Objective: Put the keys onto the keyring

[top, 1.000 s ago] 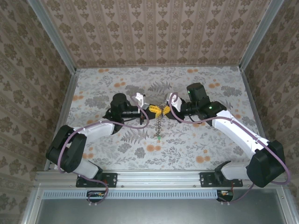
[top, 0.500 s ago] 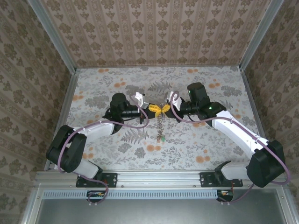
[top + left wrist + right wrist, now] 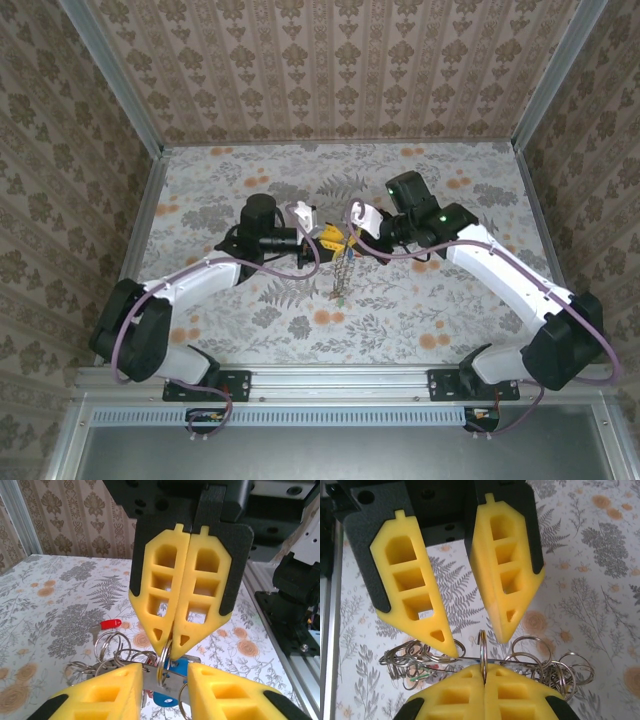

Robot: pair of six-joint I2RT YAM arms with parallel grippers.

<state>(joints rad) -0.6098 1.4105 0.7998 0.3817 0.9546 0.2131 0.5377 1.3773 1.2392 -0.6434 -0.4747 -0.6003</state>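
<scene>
My right gripper (image 3: 484, 674) is shut on one steel split ring (image 3: 482, 650) of the keyring, pinching it edge-on above the table. The rest of the keyring (image 3: 342, 272), a bunch of linked rings, dangles below the two grippers. My left gripper (image 3: 162, 674) faces it tip to tip, its pads apart on either side of that ring. A flat key blade with a blue tag (image 3: 169, 698) lies across the gap between the left pads. A red-tagged key (image 3: 111, 624) sits behind the bunch, and a green tag (image 3: 417, 676) shows among the rings.
The floral-patterned table (image 3: 430, 310) is walled by patterned panels at the back and sides, with metal posts (image 3: 120, 85) at the corners. Both arms meet over the table's middle, and the aluminium rail (image 3: 340, 378) runs along the near edge.
My left gripper's pads have parted; they were pressed together before. Both grippers and the hanging bunch have stayed in about the same place. The right gripper stays shut on the ring.
</scene>
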